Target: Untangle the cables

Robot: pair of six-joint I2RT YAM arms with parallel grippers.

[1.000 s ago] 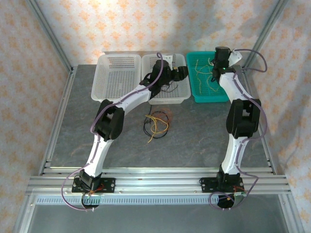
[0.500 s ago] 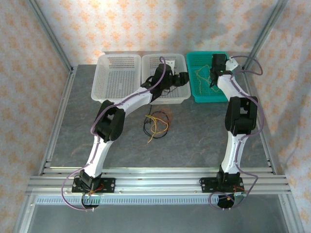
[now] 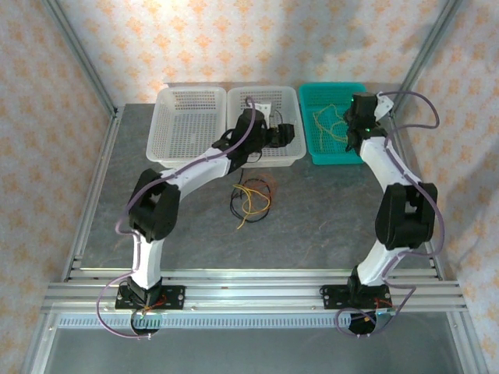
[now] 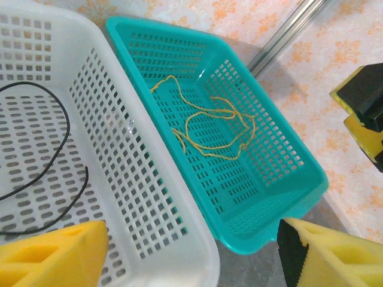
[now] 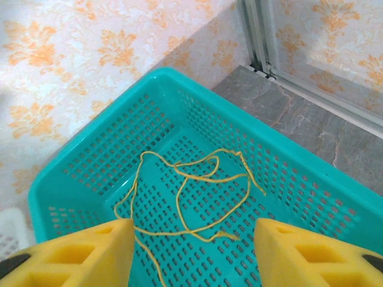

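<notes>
Yellow cable (image 5: 210, 178): it lies loose in a few open loops on the floor of the teal basket (image 3: 339, 157), at the far right of the table (image 3: 327, 226), touching nothing of mine.

Right gripper (image 5: 192, 222): it hovers over that basket with jaws spread and nothing between the pads. No strand shows on either pad.

Black cable (image 4: 67, 128): one curved length in the middle white basket (image 4: 128, 173), just left of the teal one on the far edge.

Left gripper (image 4: 191, 224): above the right side of that white basket, jaws spread wide, empty.

Tangle (image 3: 251, 199): black, yellow and orange-red strands knotted together near the middle of the table, well apart from both grippers.

Judgement: two strands are sorted and the knot is what remains. The step in hand is clearing out of the baskets and going back for it.

Method notes:
- Lift each wrist straight up before swinging, so a pad does not hook a loop or the mesh wall.
- Approach the tangle from the two sides, one arm each.
- Choose a strand with a free end or an outer loop. I cannot tell from above which one lies on top.
- Pin the bundle with one gripper, draw the chosen strand out slowly with the other, and stop if the whole knot drags.
</notes>
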